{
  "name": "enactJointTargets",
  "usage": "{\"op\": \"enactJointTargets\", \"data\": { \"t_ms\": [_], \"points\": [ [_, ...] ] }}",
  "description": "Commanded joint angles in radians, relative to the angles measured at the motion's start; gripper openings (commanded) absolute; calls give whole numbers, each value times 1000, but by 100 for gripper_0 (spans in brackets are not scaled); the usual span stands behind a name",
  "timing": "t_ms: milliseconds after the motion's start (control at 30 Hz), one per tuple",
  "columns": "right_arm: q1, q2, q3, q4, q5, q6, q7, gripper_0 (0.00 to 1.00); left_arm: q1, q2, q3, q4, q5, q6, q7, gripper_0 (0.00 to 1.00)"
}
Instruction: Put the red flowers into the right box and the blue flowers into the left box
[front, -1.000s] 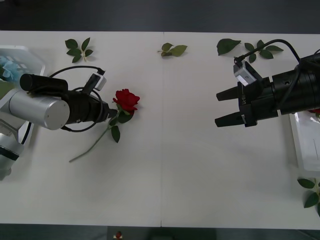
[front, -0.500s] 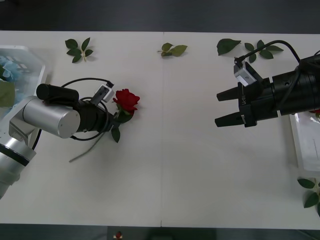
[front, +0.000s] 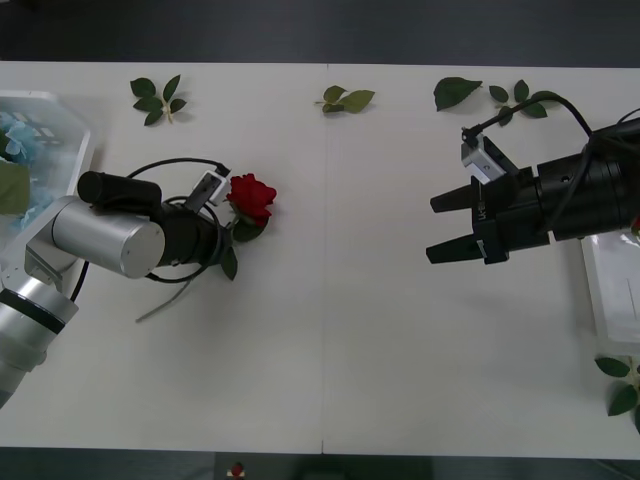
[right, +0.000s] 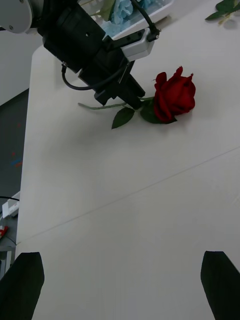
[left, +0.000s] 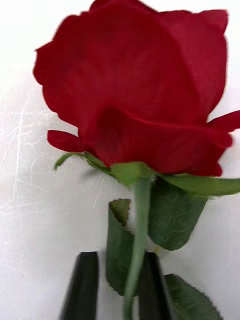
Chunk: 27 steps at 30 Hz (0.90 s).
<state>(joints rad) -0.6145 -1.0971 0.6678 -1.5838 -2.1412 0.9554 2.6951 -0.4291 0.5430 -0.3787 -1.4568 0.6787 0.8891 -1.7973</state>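
Just ahead of the left tool (front: 228, 234), low over the worktop (front: 330, 340), lies a red rose (front: 252, 197), its stem running between the tool's two black fingers (left: 82, 285), which stand narrowly apart on either side and look not quite clamped. Behind that arm, the left box (front: 68, 125) already has blue flowers (front: 18, 130) in it. Far across, the right tool (front: 445, 226) hangs spread wide, gripping nothing, close to the right box (front: 605, 290). I'd judge this rose remains to be carried over.
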Motion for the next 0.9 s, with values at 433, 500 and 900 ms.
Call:
{"op": "enactJointTargets", "data": {
  "t_ms": [433,500,900],
  "points": [
    [21,-20,-5,-27,-25,-6,10,92,-23,100,204,-204,481,88,-42,0],
    [44,-6,-5,-27,-63,-20,10,91,-20,109,236,-204,578,109,-83,0],
    [280,129,-45,-190,-178,-182,10,92,75,-31,468,-204,1107,235,-313,0]
  ]
}}
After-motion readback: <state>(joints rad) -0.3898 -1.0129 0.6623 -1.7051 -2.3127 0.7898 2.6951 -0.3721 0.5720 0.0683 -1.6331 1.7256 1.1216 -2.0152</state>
